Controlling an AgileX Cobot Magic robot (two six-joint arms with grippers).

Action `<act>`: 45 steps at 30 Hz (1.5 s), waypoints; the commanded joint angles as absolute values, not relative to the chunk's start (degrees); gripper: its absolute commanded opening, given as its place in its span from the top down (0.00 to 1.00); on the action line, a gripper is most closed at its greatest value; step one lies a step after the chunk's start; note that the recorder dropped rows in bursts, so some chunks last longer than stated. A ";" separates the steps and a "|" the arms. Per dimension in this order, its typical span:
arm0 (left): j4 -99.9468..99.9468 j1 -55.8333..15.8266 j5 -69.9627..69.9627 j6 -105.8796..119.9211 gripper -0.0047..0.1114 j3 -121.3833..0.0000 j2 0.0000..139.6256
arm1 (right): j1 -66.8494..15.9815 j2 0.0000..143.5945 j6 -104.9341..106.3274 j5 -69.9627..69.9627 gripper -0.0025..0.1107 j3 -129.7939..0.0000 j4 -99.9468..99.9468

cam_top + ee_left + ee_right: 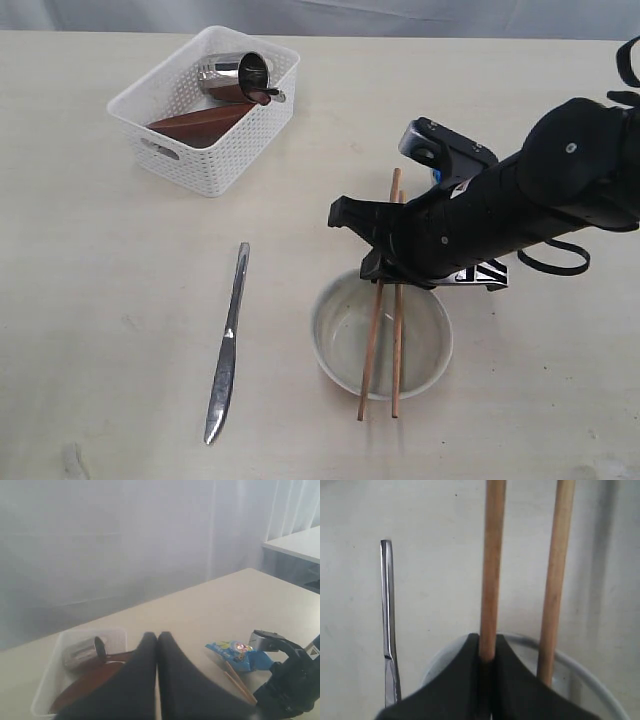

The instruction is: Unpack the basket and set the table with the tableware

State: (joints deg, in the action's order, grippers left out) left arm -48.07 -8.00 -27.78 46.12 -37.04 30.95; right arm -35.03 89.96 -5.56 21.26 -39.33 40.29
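Right tool (487,652): clamped on one chopstick (491,570), over bowl (425,340) rim
Left tool (157,641): closed, empty
Second chopstick (396,350): across bowl
Knife (228,345): on worktop (100,300), left of bowl
Basket (230,160): holds cup (235,72)

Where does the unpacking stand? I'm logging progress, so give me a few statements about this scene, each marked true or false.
1. The right fingers are shut on one chopstick. True.
2. The knife lies in the basket. False: it lies on the table, apart from the basket.
3. The steel cup lies on its side in the basket. True.
4. The bowl is upside down. False: it stands upright, opening upward.
5. The left fingers are open. False: they are shut, holding nothing.
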 commanded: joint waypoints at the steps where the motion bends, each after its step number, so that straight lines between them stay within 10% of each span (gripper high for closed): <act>1: -48.40 -7.96 -27.22 46.11 0.96 -36.85 30.61 | -35.12 90.02 -4.73 21.13 0.98 -39.62 39.39; 45: -48.40 -7.96 -27.22 46.11 0.96 -36.85 30.61 | -40.99 88.40 -25.25 22.42 0.98 -39.76 19.03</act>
